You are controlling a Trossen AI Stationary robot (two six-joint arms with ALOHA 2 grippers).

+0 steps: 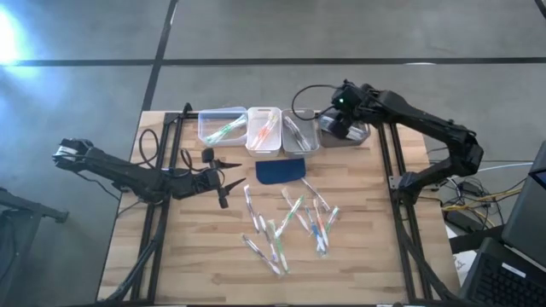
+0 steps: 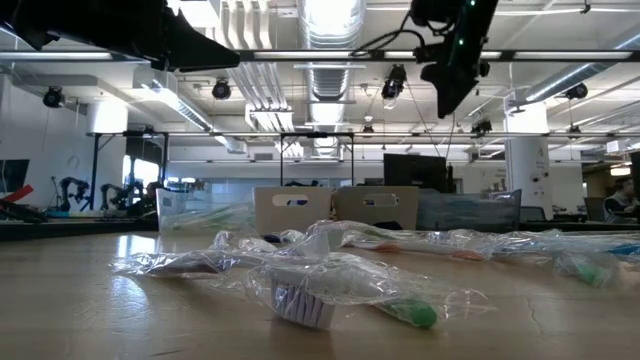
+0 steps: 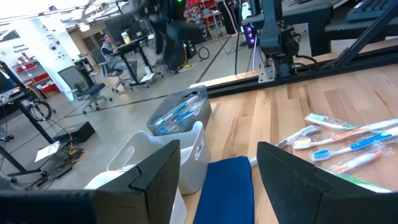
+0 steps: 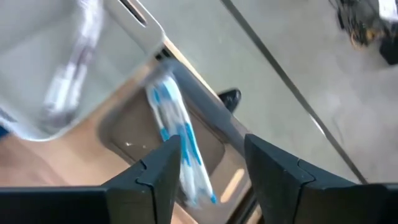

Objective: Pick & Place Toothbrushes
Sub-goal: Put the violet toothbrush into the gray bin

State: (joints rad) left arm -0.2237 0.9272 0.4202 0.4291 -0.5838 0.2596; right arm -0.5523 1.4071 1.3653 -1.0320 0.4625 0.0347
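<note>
Several wrapped toothbrushes [image 1: 292, 223] lie loose on the wooden table [image 1: 367, 256], near its middle. Others lie in a row of bins at the far edge: a clear bin [image 1: 222, 125], a white bin [image 1: 264, 128], a light grey bin [image 1: 300, 130] and a dark grey bin [image 1: 351, 135]. Blue-accented toothbrushes [image 4: 180, 146] lie in the dark grey bin [image 4: 124, 134]. My right gripper [image 1: 339, 121] hovers open above that bin, with nothing between its fingers. My left gripper [image 1: 232, 182] stands open at the left, level, pointing toward the dark blue pad [image 1: 281, 170].
The dark blue pad [image 3: 227, 186] lies flat between the bins and the loose toothbrushes [image 3: 341, 140]. Black frame rails [image 1: 386, 170] run along both sides of the table. Bare wood shows at the near left and along the near edge.
</note>
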